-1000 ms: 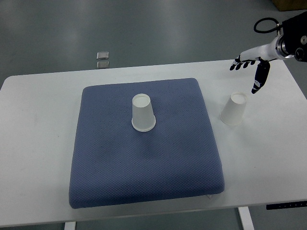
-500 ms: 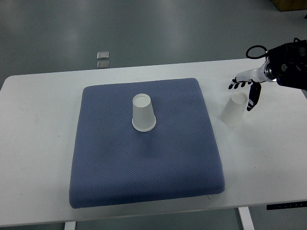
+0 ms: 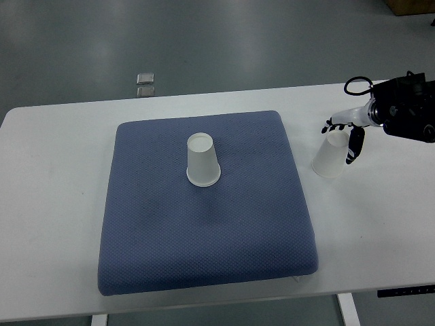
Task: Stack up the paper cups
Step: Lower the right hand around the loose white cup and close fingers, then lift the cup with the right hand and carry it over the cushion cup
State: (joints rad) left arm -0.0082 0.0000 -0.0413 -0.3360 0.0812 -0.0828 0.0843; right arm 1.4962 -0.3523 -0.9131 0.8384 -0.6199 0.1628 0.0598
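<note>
Top view shows both cups apart, so nothing is stacked yet. One white paper cup (image 3: 203, 160) stands upside down near the middle of the square blue quilted pad (image 3: 204, 238), which lies on the white rectangular table (image 3: 54, 204). A second white paper cup (image 3: 330, 157), also inverted, sits on the bare tabletop just off the pad's right edge.

My right hand (image 3: 346, 136) comes in from the right edge and sits right at that second cup, with the fingers (image 3: 334, 123) spread above its upturned base and the dark thumb hanging down beside its right flank. I hold nothing; the hand is wide, bracketing the cup rather than clamped on it, and I cannot tell whether any fingertip is touching the paper. My left arm is out of sight.

As I judge it, I am at the very start: the reach to the first cup is all but made, while the grasp, the lift, the carry across to the pad and the lowering over the other cup are all left to do.
</note>
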